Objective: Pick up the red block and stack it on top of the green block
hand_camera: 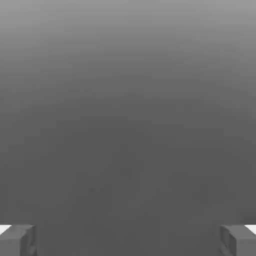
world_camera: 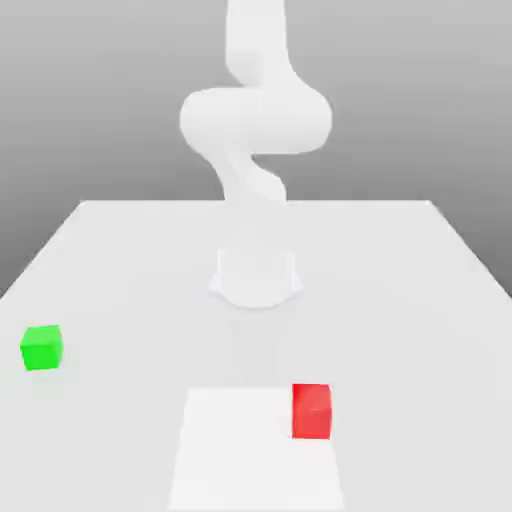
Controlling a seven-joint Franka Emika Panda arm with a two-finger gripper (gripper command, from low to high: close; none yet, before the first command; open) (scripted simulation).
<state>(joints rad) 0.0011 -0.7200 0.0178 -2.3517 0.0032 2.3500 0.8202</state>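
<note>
Exterior view: red block [world_camera: 311, 411] and green block [world_camera: 41, 347] rest well apart on the table [world_camera: 420, 290], neither touched by the arm [world_camera: 255, 120]. Hand view: the hand [hand_camera: 128, 240] has its fingers [hand_camera: 17, 240] spread wide with nothing between them, both blocks away from it. Judged progress: none; grasp, lift and stacking all remain.

A simulated test scene: a featureless white table [world_camera: 120, 260] against an empty grey backdrop, with flat, untextured surfaces.
</note>
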